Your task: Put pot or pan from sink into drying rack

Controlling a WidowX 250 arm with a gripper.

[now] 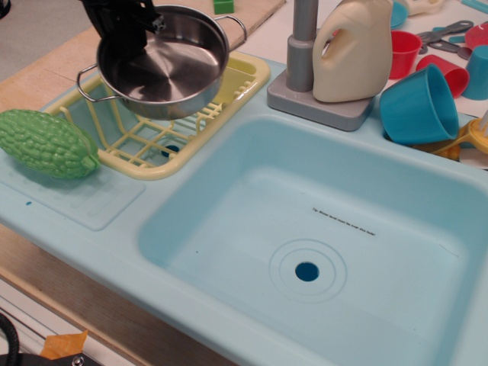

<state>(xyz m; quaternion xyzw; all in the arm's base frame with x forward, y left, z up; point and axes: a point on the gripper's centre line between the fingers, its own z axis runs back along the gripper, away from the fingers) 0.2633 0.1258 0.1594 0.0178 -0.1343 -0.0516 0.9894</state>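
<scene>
Bumpy green vegetable [46, 143], one, at left edge. Gripper [122, 29], one, clamped on pot [162, 62] rim, far-left corner; pot, one, held above drying rack [156, 126], one. Step: lower level onto ribs, clear of dividers, then release. Sink [229, 229], one, empty. Jug [355, 52], one, far edge.

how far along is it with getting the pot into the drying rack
Done: the steel pot is out of the sink, whose basin holds nothing. In hand: the gripper grips the pot's rim and holds it over the yellow drying rack; whether its base touches the ribs is unclear. Left: set it down if needed and release.
</scene>
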